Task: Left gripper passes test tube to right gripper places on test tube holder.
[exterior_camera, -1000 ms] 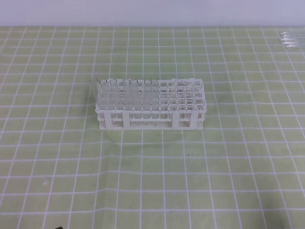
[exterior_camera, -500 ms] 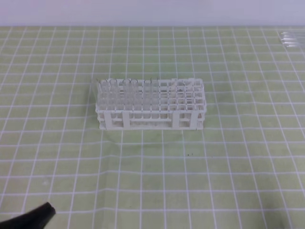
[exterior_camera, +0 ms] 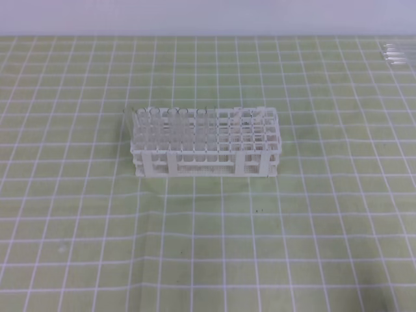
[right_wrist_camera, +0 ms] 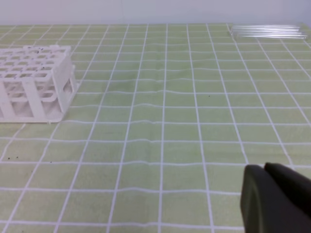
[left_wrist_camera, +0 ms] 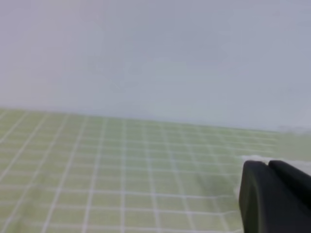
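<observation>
The test tube holder (exterior_camera: pixel 205 144) stands on the tabletop (exterior_camera: pixel 208 240); loose tubes (right_wrist_camera: pixel 268 31) lie well beyond it. I cannot tell whether my left hand (left_wrist_camera: pixel 277 199) or right hand (right_wrist_camera: pixel 274 201) is open.

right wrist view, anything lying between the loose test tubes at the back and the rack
Nothing visible does. The test tubes lie at the far right of the mat, the test tube holder stands at the left, and only bare green grid shows between them.

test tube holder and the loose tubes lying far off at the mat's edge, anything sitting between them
Nothing. In the right wrist view only bare green grid mat runs between the test tube holder and the loose glass tubes. The exterior high view agrees.
</observation>
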Controlling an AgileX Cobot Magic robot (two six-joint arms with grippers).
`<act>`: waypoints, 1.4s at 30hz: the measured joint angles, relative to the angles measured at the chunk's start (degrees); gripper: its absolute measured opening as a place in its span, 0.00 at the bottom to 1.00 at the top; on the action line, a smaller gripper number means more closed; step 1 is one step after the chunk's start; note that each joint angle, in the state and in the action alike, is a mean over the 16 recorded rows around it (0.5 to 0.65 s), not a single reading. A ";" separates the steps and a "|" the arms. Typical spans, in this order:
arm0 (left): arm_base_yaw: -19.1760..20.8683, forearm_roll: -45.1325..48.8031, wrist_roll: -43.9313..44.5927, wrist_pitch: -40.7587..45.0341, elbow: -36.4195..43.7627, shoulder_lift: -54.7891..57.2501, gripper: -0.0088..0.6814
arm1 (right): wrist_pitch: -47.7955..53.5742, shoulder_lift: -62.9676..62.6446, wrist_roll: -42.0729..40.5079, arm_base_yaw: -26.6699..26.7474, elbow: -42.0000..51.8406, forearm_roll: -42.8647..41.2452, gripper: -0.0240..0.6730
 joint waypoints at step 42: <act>8.45 1.77 -0.07 25.80 -0.23 -7.50 0.01 | -0.12 0.09 0.00 0.00 0.00 0.00 0.03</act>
